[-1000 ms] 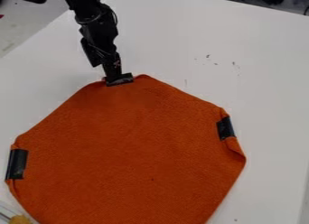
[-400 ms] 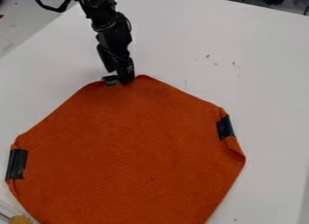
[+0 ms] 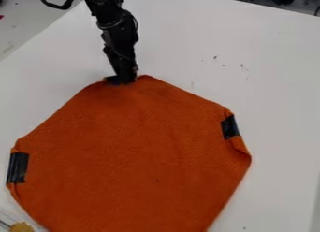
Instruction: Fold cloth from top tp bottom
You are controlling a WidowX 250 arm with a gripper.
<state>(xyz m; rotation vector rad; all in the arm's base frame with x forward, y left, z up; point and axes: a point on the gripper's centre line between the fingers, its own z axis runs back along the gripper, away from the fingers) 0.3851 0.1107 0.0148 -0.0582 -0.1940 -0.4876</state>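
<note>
The gripper [image 3: 124,79] hangs at the top edge of the orange cloth, shut on that edge beside a black strip. The orange cloth [image 3: 131,147] lies spread in a roughly eight-sided shape, its lower end cut off by the view's bottom edge. Black strips [image 3: 230,127] mark its right and left sides, and the one at the top is partly hidden behind the gripper.
The white table [image 3: 262,72] surrounds the cloth, with small dark specks to the upper right. At the lower left corner stands a clear container with a yellowish item [image 3: 21,227].
The gripper has moved right along the cloth's top edge, then slightly down. The top edge and side strips of the cloth have shifted a little upward.
</note>
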